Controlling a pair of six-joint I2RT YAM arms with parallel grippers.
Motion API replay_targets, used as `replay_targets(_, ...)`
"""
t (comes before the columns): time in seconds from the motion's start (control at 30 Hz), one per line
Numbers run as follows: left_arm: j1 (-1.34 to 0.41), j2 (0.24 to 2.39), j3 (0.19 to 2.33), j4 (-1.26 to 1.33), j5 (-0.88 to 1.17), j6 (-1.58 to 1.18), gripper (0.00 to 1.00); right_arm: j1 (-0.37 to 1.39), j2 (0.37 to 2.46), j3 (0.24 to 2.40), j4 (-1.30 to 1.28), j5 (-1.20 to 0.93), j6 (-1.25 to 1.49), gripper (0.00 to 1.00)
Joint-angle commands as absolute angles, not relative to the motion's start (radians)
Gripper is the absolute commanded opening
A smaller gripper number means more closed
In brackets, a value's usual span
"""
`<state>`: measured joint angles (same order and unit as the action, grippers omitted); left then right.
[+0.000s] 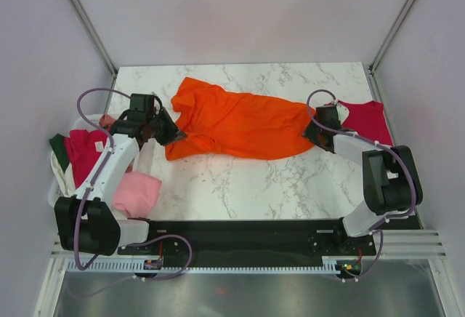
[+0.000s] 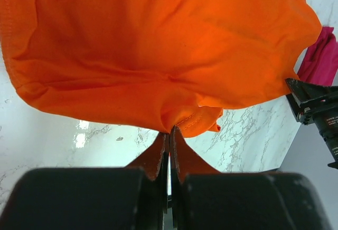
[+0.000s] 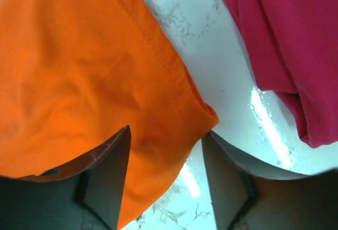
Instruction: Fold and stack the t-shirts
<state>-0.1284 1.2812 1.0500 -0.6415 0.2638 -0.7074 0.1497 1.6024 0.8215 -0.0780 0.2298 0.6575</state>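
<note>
A lab test cell: blank white walls (image 1: 240, 11), aluminium frame posts (image 1: 83, 19), marble-look table (image 1: 240, 186).

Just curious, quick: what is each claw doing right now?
Left gripper: closed, pinching the orange t-shirt.
Right gripper: open, jaws around the orange t-shirt's corner.

One orange t-shirt (image 1: 243, 124), two crimson t-shirts (image 1: 367, 119), one pink t-shirt (image 1: 136, 192)

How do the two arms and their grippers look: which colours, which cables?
Both arms have white links between bulky black joints: left arm, right arm. A thin purple cable loops along each one. The left gripper and right gripper are black, with two flat dark fingers.
</note>
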Motion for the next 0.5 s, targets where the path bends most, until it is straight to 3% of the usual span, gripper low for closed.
replay_targets(0.0,-0.112,1.266,1.089,-0.612,0.27,-0.663,0.02,0.155,1.637,0.885,-0.118,0.302,0.675,0.62)
replay_targets(0.07,-0.112,1.256,1.081,-0.611,0.276,-0.658,0.02,0.159,1.646,0.9,-0.141,0.345,0.681,0.48)
replay_targets(0.1,-0.112,1.249,1.075,-0.611,0.278,-0.654,0.02,0.161,1.637,0.896,-0.147,0.351,0.683,0.34)
replay_targets(0.17,-0.112,1.238,1.062,-0.611,0.284,-0.643,0.02,0.164,1.62,0.879,-0.152,0.363,0.689,0.18)
replay_targets(0.2,-0.112,1.223,1.055,-0.611,0.284,-0.64,0.02,0.167,1.599,0.873,-0.161,0.367,0.689,0.05)
replay_targets(0.23,-0.112,1.212,1.039,-0.611,0.285,-0.637,0.02,0.17,1.586,0.865,-0.172,0.371,0.69,0.0)
replay_targets(0.47,-0.112,1.078,0.953,-0.635,0.236,-0.635,0.02,0.276,1.46,0.864,-0.334,0.463,0.707,0.0)
